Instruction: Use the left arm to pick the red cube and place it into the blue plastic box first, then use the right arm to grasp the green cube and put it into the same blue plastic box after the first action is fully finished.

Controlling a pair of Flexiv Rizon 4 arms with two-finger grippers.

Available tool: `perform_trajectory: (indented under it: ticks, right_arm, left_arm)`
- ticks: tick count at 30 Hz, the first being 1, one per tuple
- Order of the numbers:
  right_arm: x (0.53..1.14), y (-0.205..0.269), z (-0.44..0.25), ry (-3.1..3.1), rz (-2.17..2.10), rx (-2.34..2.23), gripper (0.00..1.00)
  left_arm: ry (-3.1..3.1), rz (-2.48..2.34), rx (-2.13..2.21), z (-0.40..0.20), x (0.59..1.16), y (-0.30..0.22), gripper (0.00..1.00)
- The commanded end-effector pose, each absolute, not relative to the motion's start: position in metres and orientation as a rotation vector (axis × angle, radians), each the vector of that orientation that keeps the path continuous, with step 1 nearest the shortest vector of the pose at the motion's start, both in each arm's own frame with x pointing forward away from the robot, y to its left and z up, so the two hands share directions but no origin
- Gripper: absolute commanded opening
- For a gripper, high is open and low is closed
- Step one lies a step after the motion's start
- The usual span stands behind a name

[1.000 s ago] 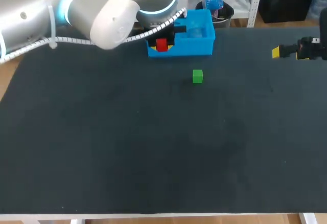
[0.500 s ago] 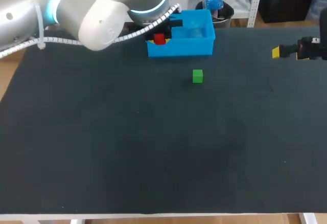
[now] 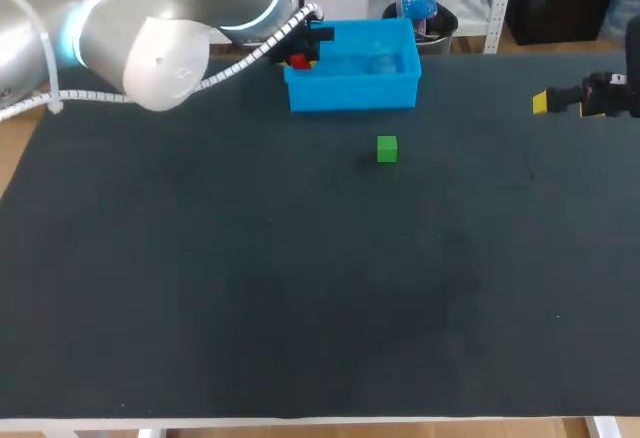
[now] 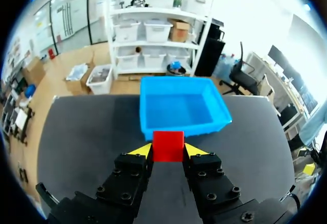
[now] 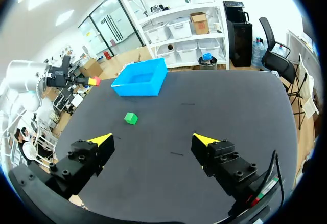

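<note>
My left gripper [image 4: 168,150] is shut on the red cube [image 4: 168,146], which sits between its yellow tips. In the head view the red cube [image 3: 298,61] hangs at the left end of the blue plastic box [image 3: 350,93], partly hidden by the left gripper [image 3: 303,56]. Seen from the left wrist, the blue box [image 4: 180,109] lies just ahead of the cube, with nothing in it. The green cube [image 3: 387,148] rests on the black mat in front of the box. My right gripper [image 3: 541,102] hovers open at the far right, holding nothing; the right wrist view has the green cube [image 5: 131,117] well ahead of it.
The black mat [image 3: 300,288] covers the whole table. The left arm's big grey joints [image 3: 170,28] hang over the back left corner. The right wrist view also takes in the blue box [image 5: 140,83] and the held red cube [image 5: 96,81] to its side.
The left arm has carried the red cube back and to the left, from over the box's front left part to its left end. The right arm and green cube have not moved.
</note>
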State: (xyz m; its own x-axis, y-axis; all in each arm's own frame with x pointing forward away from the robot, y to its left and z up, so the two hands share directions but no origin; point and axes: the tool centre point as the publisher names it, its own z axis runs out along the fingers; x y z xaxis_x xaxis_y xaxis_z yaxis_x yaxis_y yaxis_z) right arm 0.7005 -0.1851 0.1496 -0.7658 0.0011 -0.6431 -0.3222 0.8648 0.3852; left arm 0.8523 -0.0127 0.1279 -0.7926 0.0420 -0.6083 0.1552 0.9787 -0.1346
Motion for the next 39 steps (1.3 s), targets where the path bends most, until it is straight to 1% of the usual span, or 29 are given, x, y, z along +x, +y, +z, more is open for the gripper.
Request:
perform_trajectory:
  ticks: [1,7,16,29,39]
  right_arm:
    - [0.701,-0.185,0.149,2.372,0.640,-0.233,1.00]
    - [0.701,-0.185,0.149,2.372,0.640,-0.233,1.00]
    - [0.701,-0.185,0.149,2.372,0.640,-0.233,1.00]
    - [0.701,-0.185,0.149,2.372,0.640,-0.233,1.00]
    - [0.701,-0.185,0.149,2.372,0.640,-0.233,1.00]
  left_arm:
    - [2.485,-0.260,0.158,0.123,0.863,-0.015,0.00]
    - [2.480,-0.273,0.184,0.117,0.877,-0.019,0.00]
    - [2.446,-0.318,0.206,0.112,0.913,-0.029,0.00]
    - [2.478,-0.346,0.191,0.090,0.961,-0.035,0.00]
    - [2.492,-0.355,0.208,0.074,0.975,-0.043,0.00]
